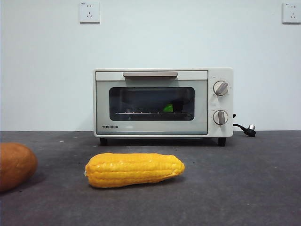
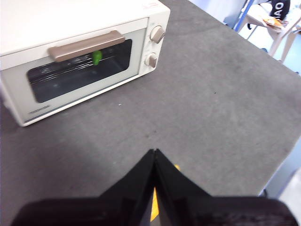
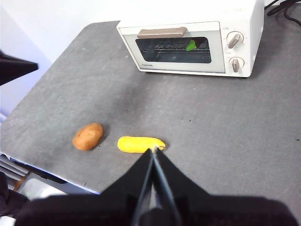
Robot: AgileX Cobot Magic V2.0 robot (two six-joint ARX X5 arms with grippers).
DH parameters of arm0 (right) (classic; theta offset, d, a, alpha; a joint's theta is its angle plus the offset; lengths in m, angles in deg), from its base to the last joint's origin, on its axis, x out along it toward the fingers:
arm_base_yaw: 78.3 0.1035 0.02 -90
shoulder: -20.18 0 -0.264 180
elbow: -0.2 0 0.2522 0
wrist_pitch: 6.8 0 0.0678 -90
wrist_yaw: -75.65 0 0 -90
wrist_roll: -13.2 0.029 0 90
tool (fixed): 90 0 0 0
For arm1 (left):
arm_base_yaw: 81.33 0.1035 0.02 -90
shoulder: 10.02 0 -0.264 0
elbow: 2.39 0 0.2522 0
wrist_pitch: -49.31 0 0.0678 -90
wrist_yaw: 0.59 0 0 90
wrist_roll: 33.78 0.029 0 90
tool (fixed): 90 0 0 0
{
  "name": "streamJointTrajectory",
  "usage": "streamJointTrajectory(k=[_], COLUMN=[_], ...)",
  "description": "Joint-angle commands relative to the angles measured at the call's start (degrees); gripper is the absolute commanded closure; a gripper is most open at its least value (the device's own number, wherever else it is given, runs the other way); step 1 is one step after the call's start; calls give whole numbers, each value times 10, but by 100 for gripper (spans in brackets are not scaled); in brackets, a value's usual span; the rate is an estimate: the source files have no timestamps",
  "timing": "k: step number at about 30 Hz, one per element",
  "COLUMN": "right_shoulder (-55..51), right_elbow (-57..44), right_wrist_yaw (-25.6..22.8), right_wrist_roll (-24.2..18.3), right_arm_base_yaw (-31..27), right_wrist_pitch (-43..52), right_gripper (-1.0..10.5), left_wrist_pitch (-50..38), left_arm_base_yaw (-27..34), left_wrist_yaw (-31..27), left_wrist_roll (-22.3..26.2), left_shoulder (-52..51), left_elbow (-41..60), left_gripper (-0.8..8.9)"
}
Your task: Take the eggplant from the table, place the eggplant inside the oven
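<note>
The cream-white oven [image 1: 150, 128] stands at the back of the table [image 1: 244, 179] with its dark glass door shut. Through the glass I see only the eggplant's green stem cap [image 1: 168, 108] on the wire rack; its purple body is lost in the dark interior. The cap also shows in the left wrist view [image 2: 97, 57] and the right wrist view [image 3: 190, 45]. My left gripper [image 2: 154, 153] hangs shut and empty above the table, in front of the oven [image 2: 84, 70]. My right gripper [image 3: 154, 150] is shut too, high over the near edge, far from the oven [image 3: 188, 44].
A yellow corn cob [image 1: 134, 169] lies in front of the oven, and an orange-brown vegetable [image 1: 14, 165] sits at the left edge; both also show as corn [image 3: 140, 144] and vegetable [image 3: 88, 136]. A black power plug [image 1: 249, 129] lies right of the oven.
</note>
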Motion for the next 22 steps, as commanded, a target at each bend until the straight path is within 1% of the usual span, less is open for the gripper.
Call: streamJointTrajectory(k=[1,6,22], right_shoulder=[-2,-2,-1], right_elbow=[-1,-1,-1], right_wrist_yaw=[-1,-1,-1], right_wrist_roll=[-4,-4,-4], right_arm_base_yaw=[1,1,1], right_wrist_pitch=[-13,-13,-13], right_gripper=[946,946,946], left_wrist_pitch=[12,26,25], left_arm_base_yaw=[-7,-7,-7], left_wrist_yaw=[-25,-51,-51], left_wrist_roll=[-3,-3,-3], left_shoulder=[-25,-53,-58], left_elbow=[2,2,2], left_gripper=[820,820,818])
